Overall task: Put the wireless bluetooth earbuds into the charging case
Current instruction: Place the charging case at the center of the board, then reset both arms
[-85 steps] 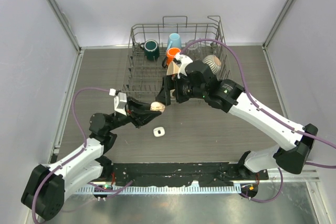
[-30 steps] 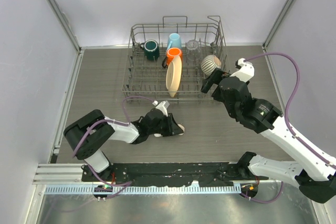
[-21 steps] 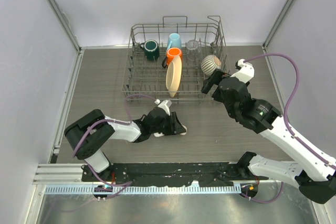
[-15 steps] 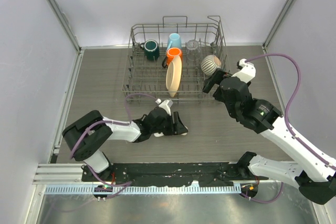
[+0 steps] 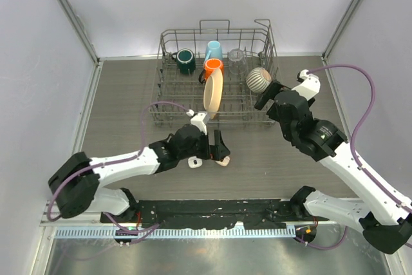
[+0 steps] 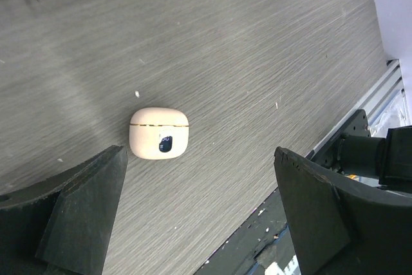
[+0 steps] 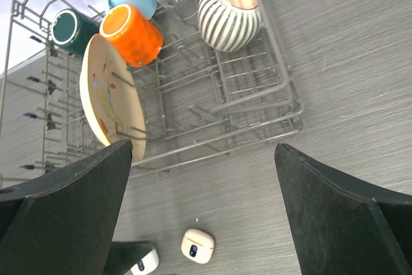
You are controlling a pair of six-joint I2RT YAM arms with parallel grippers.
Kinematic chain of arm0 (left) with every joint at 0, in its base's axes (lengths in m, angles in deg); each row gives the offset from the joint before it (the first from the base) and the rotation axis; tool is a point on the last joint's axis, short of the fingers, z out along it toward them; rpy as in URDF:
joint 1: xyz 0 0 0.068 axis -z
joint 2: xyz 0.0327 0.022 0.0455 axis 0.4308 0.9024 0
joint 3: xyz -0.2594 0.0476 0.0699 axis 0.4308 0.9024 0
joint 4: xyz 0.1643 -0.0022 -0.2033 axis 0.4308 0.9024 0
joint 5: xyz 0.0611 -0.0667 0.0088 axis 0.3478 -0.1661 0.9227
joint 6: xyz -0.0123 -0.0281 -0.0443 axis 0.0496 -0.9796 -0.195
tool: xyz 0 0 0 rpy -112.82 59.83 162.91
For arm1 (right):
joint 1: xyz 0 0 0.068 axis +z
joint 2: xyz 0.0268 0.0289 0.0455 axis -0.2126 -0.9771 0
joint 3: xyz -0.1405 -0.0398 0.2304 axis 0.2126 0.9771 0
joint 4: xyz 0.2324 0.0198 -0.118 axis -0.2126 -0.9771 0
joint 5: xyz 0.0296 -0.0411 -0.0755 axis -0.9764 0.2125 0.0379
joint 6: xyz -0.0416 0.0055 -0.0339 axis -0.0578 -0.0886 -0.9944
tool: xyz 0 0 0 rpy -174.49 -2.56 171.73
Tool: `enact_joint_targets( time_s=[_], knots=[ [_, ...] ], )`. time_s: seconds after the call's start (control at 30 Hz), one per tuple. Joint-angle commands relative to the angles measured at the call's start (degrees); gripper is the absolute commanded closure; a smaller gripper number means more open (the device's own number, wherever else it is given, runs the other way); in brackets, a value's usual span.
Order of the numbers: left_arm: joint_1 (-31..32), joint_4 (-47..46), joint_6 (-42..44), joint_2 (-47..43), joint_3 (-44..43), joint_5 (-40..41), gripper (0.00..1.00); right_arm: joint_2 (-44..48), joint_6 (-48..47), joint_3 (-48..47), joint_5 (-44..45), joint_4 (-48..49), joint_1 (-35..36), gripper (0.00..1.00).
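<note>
Cream charging case point(image 6: 159, 132) is lying closed on the table point(image 6: 270, 37) near its near edge, beneath the wide-open left gripper point(image 6: 199, 152). A white case point(image 5: 195, 162) is sitting just beside it. The open right gripper point(image 7: 203, 152) is hovering by the dish rack point(image 5: 177, 91).

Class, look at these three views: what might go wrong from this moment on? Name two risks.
1. The beige charging case lies shut on the table under the open left gripper. It is small and rounded, so it may slip when gripped.
2. A white case lies close beside it, so a closing finger could knock it aside.
</note>
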State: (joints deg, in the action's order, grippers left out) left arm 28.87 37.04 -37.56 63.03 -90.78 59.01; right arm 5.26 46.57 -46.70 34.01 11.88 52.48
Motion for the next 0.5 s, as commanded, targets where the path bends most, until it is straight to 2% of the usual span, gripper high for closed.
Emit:
enact_joint_targets(
  time_s=[0.0,0.1,0.23,0.3,0.4,0.47],
  knots=[
    [0.36,6.98,7.42,-7.80,-2.30,5.60,0.00,0.42,-1.76,-0.45,1.63,1.37,-3.02,0.02],
    [0.36,7.59,10.59,-13.95,-1.95,7.18,0.00,0.60,-2.82,0.25,0.23,1.19,-6.27,0.01],
    [0.36,5.66,9.98,-25.08,-0.11,16.84,0.00,0.95,-4.40,0.08,-1.62,1.19,-10.23,0.01],
    [0.36,4.44,13.30,-29.76,0.59,18.26,0.00,1.12,-5.19,-0.10,-1.80,1.19,-11.64,0.01],
    [0.19,3.90,13.24,-38.12,2.70,27.04,0.00,1.21,-6.07,-0.18,-2.41,1.19,-13.31,0.01],
    [-0.34,6.43,20.33,-41.11,2.18,30.72,0.00,0.42,-6.94,-0.45,-3.73,1.19,-14.45,0.01]
  ],
)
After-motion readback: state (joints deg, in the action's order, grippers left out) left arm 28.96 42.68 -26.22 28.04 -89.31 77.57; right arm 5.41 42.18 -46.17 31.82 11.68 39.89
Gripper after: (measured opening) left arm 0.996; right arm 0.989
